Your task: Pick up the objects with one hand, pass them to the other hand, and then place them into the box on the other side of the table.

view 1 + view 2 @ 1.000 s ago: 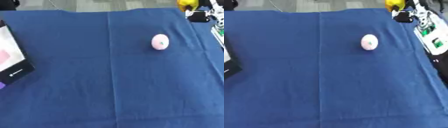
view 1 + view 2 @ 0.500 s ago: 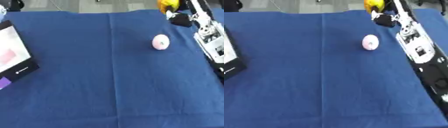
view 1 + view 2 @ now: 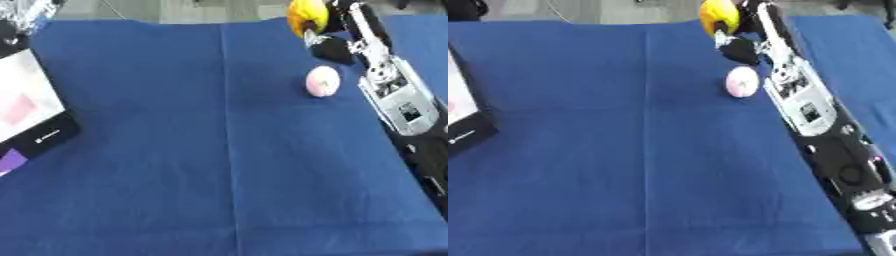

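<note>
— What is changing?
— The right arm [image 3: 811,107] is reaching farther across the blue table [image 3: 175,150]; its right hand [image 3: 741,49] is arriving just beyond the pink ball [image 3: 742,82].
— Holding anything?
— Yes, something yellow [image 3: 717,16]. The box [image 3: 26,107] is lying far left.

one pink ball [image 3: 321,80], one yellow object [image 3: 718,16], one box [image 3: 26,107], one blue tablecloth [image 3: 192,165], two robot arms [image 3: 807,107].
</note>
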Tool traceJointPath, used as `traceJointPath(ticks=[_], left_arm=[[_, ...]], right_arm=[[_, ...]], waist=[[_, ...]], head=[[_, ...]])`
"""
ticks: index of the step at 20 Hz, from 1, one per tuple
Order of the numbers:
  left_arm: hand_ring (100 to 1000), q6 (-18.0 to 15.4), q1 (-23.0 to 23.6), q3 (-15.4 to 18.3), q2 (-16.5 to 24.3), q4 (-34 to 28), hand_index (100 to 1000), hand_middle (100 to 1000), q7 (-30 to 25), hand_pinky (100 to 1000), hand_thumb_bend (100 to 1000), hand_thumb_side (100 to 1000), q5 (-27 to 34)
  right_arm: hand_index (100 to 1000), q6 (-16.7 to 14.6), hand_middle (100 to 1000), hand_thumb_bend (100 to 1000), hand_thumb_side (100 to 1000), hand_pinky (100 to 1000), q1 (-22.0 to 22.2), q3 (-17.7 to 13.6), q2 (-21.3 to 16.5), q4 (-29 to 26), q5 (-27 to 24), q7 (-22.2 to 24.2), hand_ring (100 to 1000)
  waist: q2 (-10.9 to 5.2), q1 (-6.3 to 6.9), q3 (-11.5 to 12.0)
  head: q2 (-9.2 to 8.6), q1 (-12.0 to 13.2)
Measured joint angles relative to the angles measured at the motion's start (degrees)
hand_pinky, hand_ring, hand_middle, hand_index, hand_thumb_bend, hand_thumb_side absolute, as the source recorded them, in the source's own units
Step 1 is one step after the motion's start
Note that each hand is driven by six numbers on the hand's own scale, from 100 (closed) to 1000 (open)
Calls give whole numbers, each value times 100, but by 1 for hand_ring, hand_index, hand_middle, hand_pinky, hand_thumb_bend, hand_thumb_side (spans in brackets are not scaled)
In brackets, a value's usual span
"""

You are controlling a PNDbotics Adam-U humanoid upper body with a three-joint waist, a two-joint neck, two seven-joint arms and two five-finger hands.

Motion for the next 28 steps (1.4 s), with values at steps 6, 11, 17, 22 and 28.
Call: traceJointPath(ticks=[6, 11, 17, 22, 28], left_arm=[[683, -9, -506, -444, -238, -2, 746, 732, -567, 716, 397, 524, -88], [687, 73, -820, -710, -504, -3, 752, 734, -896, 725, 400, 519, -336], [691, 280, -1047, -912, -732, -3, 760, 735, -1315, 722, 409, 532, -744], [698, 567, -1170, -1059, -874, -3, 766, 738, -1784, 726, 406, 542, -1110], [703, 735, -1389, -1194, -1085, -4, 770, 740, -2298, 729, 397, 544, -1383]], right_arm=[[490, -123, 490, 100, 221, 732, 92, 139, 228, -31, 37, 44, 585], [489, -229, 490, 100, 234, 730, 117, 276, 372, -64, 47, 104, 584], [488, -319, 490, 100, 254, 728, 157, 356, 556, -66, 48, 68, 583], [488, -403, 490, 100, 260, 729, 248, 395, 655, -73, 56, -13, 582], [488, -495, 491, 100, 259, 729, 309, 490, 756, -57, 173, -51, 582]], waist=[[-63, 29, 28], [-66, 48, 42], [-87, 50, 43], [-91, 50, 50], [-98, 76, 99]], head=[[53, 57], [58, 81], [110, 101], [154, 110], [193, 95]])
